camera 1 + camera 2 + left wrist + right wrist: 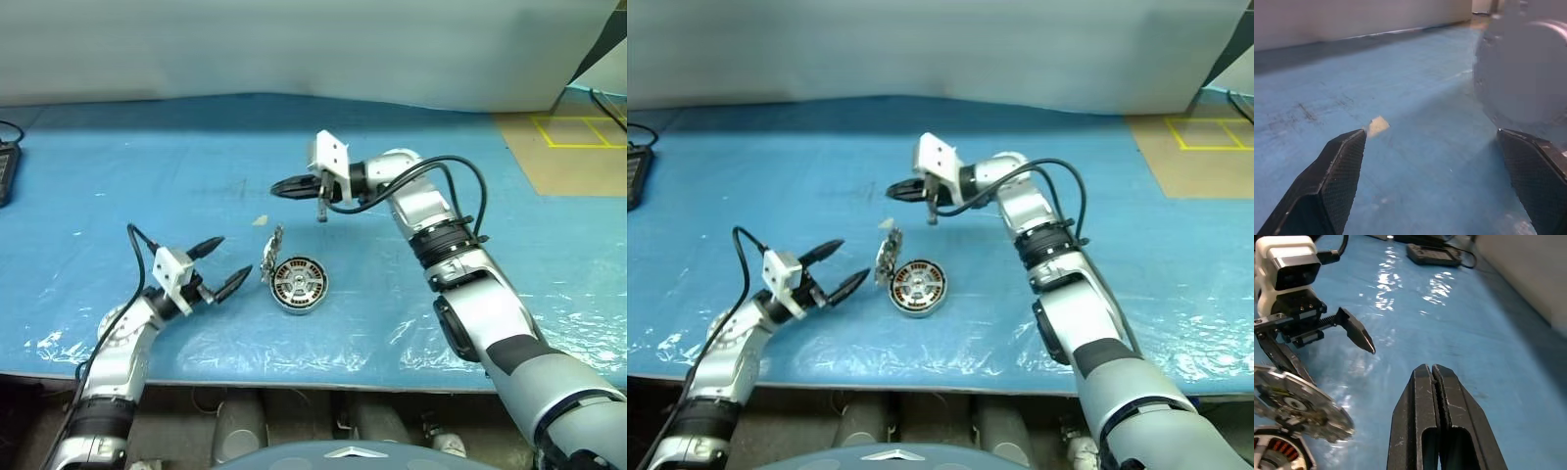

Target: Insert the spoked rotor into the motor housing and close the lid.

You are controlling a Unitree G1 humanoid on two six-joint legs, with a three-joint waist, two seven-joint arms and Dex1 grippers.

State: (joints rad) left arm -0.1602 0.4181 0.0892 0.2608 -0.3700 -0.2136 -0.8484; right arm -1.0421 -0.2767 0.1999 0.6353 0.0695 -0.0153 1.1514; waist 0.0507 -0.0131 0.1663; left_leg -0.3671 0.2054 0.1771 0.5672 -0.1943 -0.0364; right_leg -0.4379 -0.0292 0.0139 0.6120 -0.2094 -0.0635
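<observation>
The left claw (221, 264) sits nearest, by the near edge of the blue table (147, 157) toward its left side, fingers spread wide and holding nothing. It points level toward the middle of the table, where the motor parts lie just past its fingertips.

Going by size: the table, covered in a blue sheet, carries everything. The motor housing (301, 283) rests flat near the middle of the near edge, its open face up, showing copper windings around the rim with the spoked wheel (297, 281) apparently already seated in the middle; I judge the insertion done, though its seating depth is hard to tell. The lid (271, 257) stands tilted on its edge, leaning against the left side of the housing, its toothed face turned toward the housing. A small tan scrap (260, 220) lies on the sheet farther back, clear of both.

The right claw (290, 186) hangs above the table behind the housing, pointing left, its fingers clenched together on nothing; it is well apart from the lid.

What remains is closing the lid. The lid lies between the left claw and the housing, its flat face nearly upright, its rim toward the left fingertips. The left claw is clearly the nearer one and already lined up, so a short push or grip from that side would likely tip it over the housing. The risk is the lid sliding off sideways.
</observation>
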